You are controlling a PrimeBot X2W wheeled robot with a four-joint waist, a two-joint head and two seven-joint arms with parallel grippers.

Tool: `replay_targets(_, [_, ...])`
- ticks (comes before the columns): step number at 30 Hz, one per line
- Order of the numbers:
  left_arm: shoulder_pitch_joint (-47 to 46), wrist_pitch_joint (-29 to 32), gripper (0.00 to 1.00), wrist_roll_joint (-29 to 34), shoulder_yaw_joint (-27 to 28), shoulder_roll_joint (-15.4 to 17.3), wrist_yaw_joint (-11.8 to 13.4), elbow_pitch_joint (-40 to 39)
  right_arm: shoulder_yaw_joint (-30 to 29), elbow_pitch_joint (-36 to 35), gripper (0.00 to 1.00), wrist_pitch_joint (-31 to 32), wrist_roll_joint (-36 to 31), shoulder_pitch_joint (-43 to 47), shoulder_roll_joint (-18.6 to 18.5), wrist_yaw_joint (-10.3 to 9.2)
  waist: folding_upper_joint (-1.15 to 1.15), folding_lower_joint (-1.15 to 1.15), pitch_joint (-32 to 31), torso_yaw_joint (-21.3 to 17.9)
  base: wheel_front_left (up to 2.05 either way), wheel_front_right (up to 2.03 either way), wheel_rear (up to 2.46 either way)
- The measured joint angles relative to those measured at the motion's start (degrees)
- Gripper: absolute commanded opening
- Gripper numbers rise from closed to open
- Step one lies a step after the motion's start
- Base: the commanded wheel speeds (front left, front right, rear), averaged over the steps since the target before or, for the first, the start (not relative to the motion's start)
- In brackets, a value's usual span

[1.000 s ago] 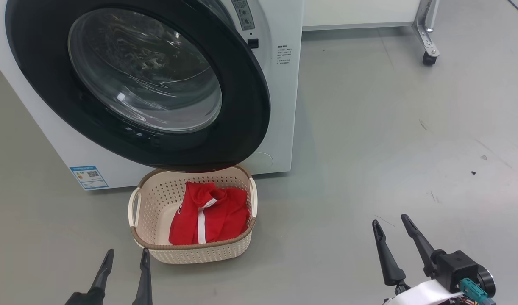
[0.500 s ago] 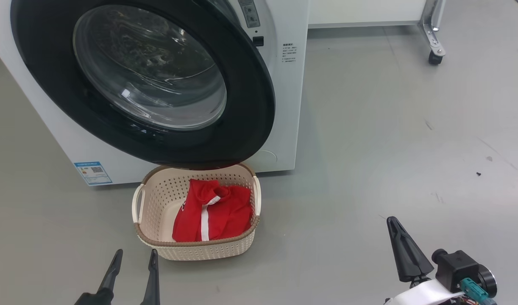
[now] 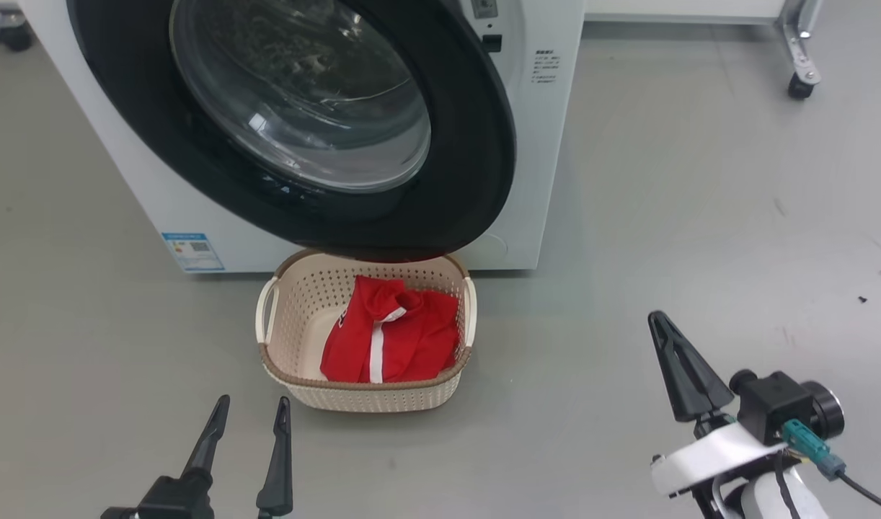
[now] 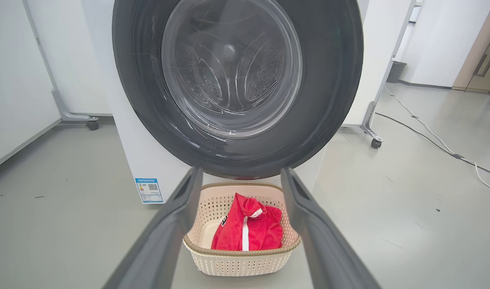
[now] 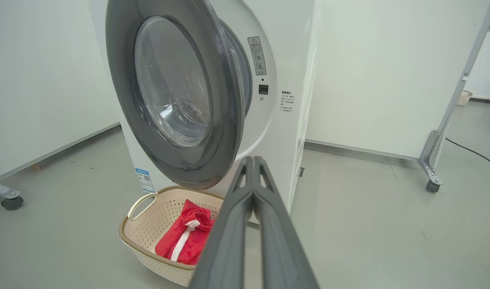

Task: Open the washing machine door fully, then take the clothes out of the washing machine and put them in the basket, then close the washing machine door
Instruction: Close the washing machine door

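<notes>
Since a second ago the right gripper [image 3: 660, 331] is showing its two fingers pressed flat together where they were parted, and it is holding nothing. The whole head view is also lying shifted, which is the camera turning, not the things moving.

That gripper is hovering over the bare floor [image 3: 628, 216], well to the right of the basket [image 3: 368, 383] and nearer the robot than it. The left gripper [image 3: 254, 404] is sitting just in front of the basket's near left corner, its fingers spread wide and empty.

The clothes [image 3: 404, 339] are lying crumpled inside the basket, towards its right side, so the unloading is looking finished.

Beyond the basket, the washing machine door [image 3: 469, 144] is standing swung out, its lower edge hanging above the basket's far rim, seemingly without touching. The washing machine [image 3: 538, 180] is standing right behind the basket.

Closing the door is looking like the step left, and several things are threatening it. The glossy ring is likely slippery, so the thin closed fingers may be skidding off it or onto the glass. A push that is too soft may be leaving the latch uncaught. An arm reaching over the basket may be knocking it or dragging the clothes out.
</notes>
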Motion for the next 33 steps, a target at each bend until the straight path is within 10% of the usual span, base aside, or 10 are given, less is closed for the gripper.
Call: replay_targets(33, [-13.2,-1.01,1.0,1.38,-4.06,-2.01,-0.35,-1.92,10.23,5.43,0.0,5.39,6.13,-36.95,-10.01,0.99,0.0,0.0,18.66,13.57,0.0,0.0,0.0])
